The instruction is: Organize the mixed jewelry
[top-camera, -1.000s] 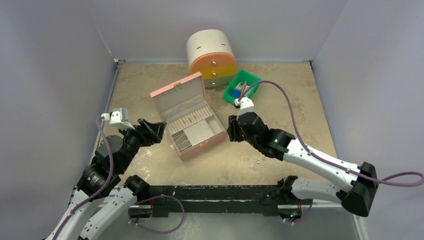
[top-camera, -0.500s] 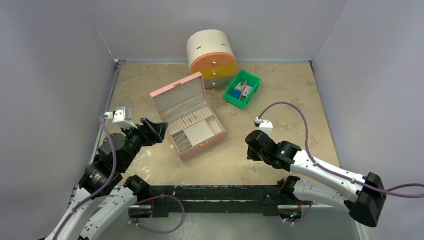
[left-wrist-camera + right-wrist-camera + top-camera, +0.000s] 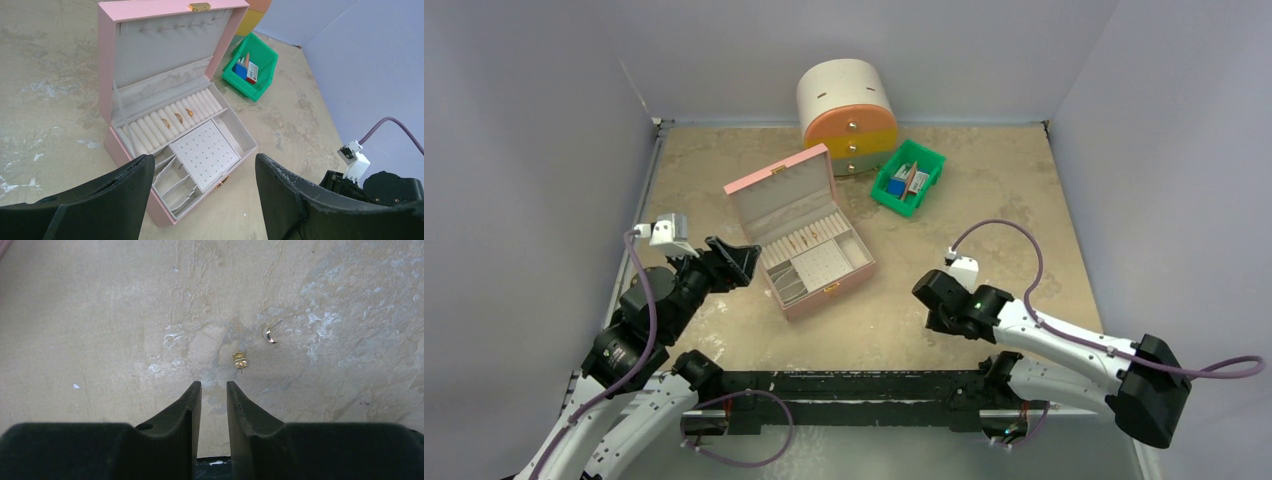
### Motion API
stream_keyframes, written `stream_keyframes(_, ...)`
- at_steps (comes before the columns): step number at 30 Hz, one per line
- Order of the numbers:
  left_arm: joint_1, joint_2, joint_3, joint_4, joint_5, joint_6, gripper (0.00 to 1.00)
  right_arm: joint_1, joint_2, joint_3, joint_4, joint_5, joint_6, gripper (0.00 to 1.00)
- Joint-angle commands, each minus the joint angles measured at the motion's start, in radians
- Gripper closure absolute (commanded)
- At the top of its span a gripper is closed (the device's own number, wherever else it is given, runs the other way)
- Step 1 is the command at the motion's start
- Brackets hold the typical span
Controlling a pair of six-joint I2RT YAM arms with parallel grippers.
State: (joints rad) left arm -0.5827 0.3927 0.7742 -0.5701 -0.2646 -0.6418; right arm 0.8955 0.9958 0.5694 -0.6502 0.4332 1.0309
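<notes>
Three gold rings (image 3: 178,118) sit in the pink jewelry box (image 3: 105,75); right of it a gold stud (image 3: 240,360) and silvery hoop (image 3: 270,335) (both still to sort) lie before the right gripper (image 3: 214,386), narrow and empty; left gripper (image 3: 202,165) gapes wide

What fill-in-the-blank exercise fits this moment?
The pink box has its lid ___.
The bin is coloured ___.
The gold rings in the box's rolls number ___.
The stud lies on the ___, ahead of the right gripper.
Missing words: open; green; three; table.
</notes>
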Motion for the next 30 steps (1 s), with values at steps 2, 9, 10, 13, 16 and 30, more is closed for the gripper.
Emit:
stream_keyframes(2, 0.006, -0.009, 0.003, 0.042, 0.014, 0.018, 0.27, -0.006, 0.019, -0.001, -0.061, 0.059, 0.112, 0.73)
stream_keyframes(9, 0.006, -0.010, 0.002, 0.041, 0.018, 0.017, 0.27, -0.007, 0.065, 0.012, -0.117, 0.110, 0.201, 0.71)
stream_keyframes(10, 0.006, -0.011, 0.003, 0.040, 0.019, 0.017, 0.27, -0.008, 0.078, 0.017, -0.127, 0.116, 0.212, 0.71)
stream_keyframes(13, 0.006, -0.011, 0.003, 0.041, 0.020, 0.018, 0.27, -0.007, 0.114, 0.025, -0.136, 0.122, 0.233, 0.71)
stream_keyframes(16, 0.006, -0.011, 0.005, 0.042, 0.021, 0.021, 0.27, -0.007, 0.136, 0.027, -0.130, 0.121, 0.241, 0.72)
stream_keyframes(30, 0.006, -0.020, 0.005, 0.041, 0.024, 0.021, 0.27, -0.041, 0.123, -0.023, -0.007, 0.076, 0.196, 0.76)
